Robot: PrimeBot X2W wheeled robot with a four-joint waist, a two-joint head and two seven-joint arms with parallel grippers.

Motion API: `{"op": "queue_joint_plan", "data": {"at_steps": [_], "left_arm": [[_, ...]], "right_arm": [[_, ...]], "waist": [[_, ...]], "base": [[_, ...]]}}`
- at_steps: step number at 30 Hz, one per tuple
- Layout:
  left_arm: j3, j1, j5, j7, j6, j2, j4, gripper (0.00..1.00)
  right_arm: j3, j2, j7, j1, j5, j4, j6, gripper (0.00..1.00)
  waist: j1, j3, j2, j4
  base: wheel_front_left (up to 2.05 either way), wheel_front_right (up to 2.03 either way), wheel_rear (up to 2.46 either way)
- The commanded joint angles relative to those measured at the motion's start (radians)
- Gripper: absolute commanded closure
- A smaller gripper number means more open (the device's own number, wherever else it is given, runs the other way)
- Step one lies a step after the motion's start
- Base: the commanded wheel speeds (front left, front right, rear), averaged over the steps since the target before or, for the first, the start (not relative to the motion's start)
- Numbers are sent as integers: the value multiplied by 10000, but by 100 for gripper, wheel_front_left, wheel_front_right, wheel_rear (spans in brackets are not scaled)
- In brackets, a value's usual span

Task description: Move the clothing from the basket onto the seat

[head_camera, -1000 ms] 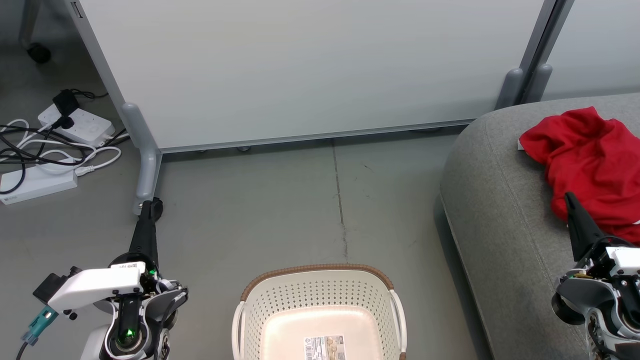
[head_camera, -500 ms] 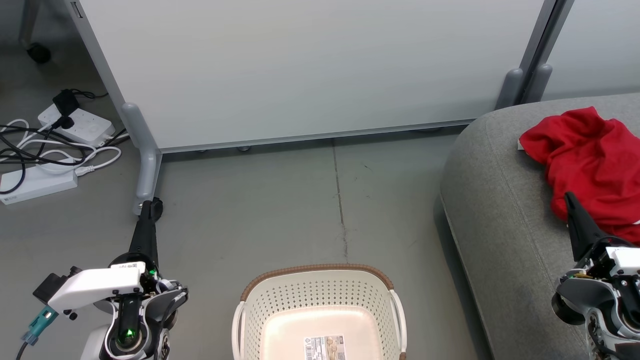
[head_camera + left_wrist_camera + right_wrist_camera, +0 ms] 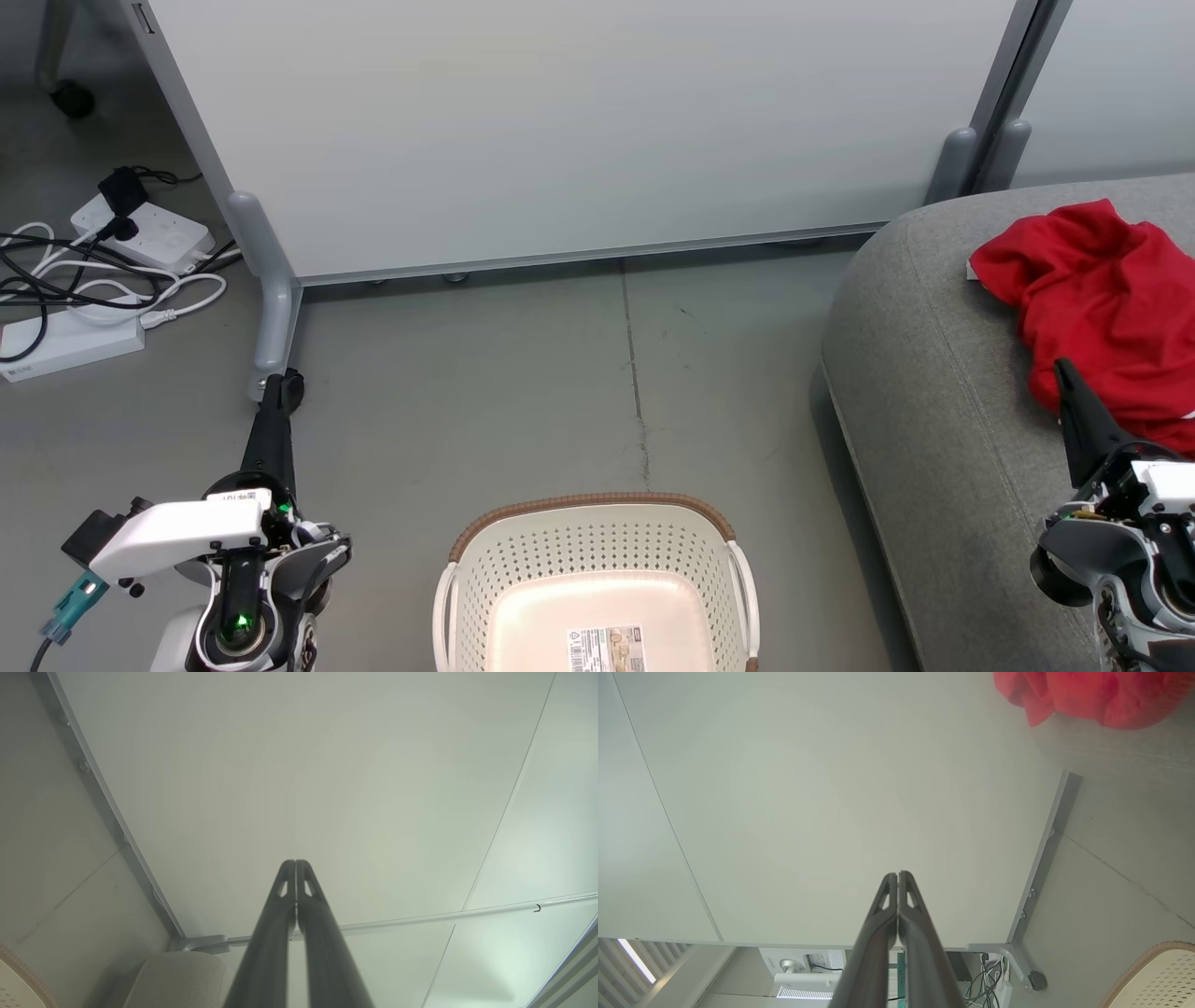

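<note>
Two pincers, both closed with fingers pressed together and gripping nothing: left pincer [image 3: 274,387] high over the floor [image 3: 560,373], right pincer [image 3: 1062,373] over the seat [image 3: 934,392]. Item one, clothing [image 3: 1102,299]: a red heap lying on the seat, just beyond the right pincer's tips and a little to its right; contact between tips and fabric cannot be told. Item two, basket [image 3: 597,509]: on the floor between the two pincers; visible bottom bare but for a printed label [image 3: 605,649], near end cut off by the frame. Status, judged: transfer looks done or very nearly so, with only that unseen near end to check. Clearances: open floor right of the left pincer; partition panel [image 3: 560,121] and its foot just ahead of its tips; power strips [image 3: 140,233] and cables well to its left. The seat's rounded edge lies left of the right pincer, between it and the basket.
</note>
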Motion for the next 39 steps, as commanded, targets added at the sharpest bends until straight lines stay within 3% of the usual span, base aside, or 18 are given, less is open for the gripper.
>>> {"op": "queue_joint_plan", "data": {"at_steps": [1,39], "left_arm": [[41,-184,-43,21,-32,22,16,100],[39,-184,-45,20,-32,22,14,100]], "right_arm": [[0,-67,46,-39,56,1,25,100],[11,-74,36,-36,61,1,25,100]], "waist": [[0,0,0,0],[0,0,0,0]], "base": [[0,0,0],[0,0,0]]}}
